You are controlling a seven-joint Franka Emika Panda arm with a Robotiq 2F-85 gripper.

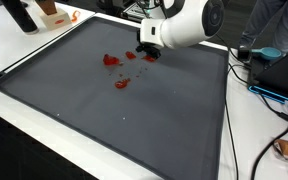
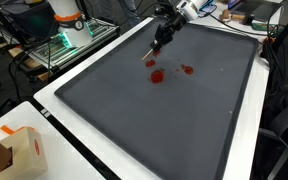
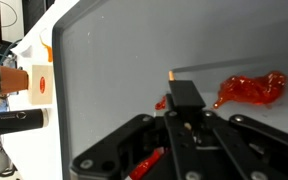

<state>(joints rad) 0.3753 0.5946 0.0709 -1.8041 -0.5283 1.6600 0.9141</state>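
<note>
Several small red translucent pieces lie on a dark grey mat [image 1: 134, 120] [image 2: 164, 120] [image 3: 114, 70]. In an exterior view they show as scraps [image 1: 110, 60], [image 1: 122, 84]; in an exterior view as scraps [image 2: 156, 76], [image 2: 187, 69]. My gripper [image 1: 149, 52] [image 2: 153, 50] [image 3: 184, 93] hangs low over the mat's far part, close to the pieces, its jaws nearly closed. In the wrist view a large red piece [image 3: 249, 90] lies right of the fingertips and a small one [image 3: 161, 102] just left of them. A red sliver [image 3: 149, 163] shows beneath the linkage. A thin wooden stick is held between the jaws.
The mat sits on a white table [image 2: 54, 100]. A cardboard box with a red dot [image 2: 24, 150] [image 3: 39, 82] stands off the mat. Cables and a blue device [image 1: 274, 75] lie beside one mat edge. Equipment with green lights [image 2: 59, 45] stands beyond another.
</note>
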